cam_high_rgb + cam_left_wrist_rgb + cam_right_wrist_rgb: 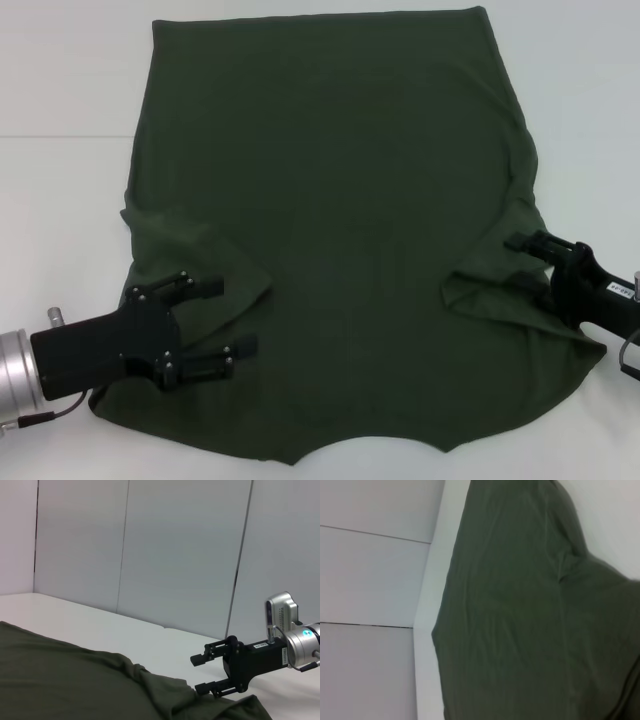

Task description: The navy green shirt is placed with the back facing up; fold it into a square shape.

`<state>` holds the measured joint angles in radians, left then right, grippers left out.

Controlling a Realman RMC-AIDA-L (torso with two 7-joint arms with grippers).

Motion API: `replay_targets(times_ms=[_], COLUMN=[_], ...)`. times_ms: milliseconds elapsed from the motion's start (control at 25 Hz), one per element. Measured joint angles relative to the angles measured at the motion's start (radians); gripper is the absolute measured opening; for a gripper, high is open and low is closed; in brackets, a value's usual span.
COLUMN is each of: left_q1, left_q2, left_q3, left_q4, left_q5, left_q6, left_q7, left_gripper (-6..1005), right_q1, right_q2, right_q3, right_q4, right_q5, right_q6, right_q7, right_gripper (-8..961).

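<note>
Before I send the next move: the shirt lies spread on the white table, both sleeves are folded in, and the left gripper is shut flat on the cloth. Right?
Not quite. The left gripper is open, as the head view shows. The rest holds: the navy green shirt lies spread on the white table with both sleeves folded in.

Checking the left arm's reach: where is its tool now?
Head view: the left tool is open over the shirt's near left sleeve.
</note>
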<state>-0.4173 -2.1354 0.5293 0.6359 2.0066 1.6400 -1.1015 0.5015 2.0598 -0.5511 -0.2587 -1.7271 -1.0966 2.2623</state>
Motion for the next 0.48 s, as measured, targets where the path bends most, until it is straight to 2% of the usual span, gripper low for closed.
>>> replay_targets(times_ms=[480], left_q1=[0.000], left_q2=[-0.001], left_q3=[0.000], left_q4=[0.002], left_q5=[-0.009], left_q6=[0.000], left_q7=[0.002], left_gripper=[884], right_q1=[-0.007], right_q2=[-0.025], right_q3=[-0.026], right_q4=[-0.003], right_q5=[0.000], right_q6=[0.024], right_q7=[0.049], right_gripper=[620])
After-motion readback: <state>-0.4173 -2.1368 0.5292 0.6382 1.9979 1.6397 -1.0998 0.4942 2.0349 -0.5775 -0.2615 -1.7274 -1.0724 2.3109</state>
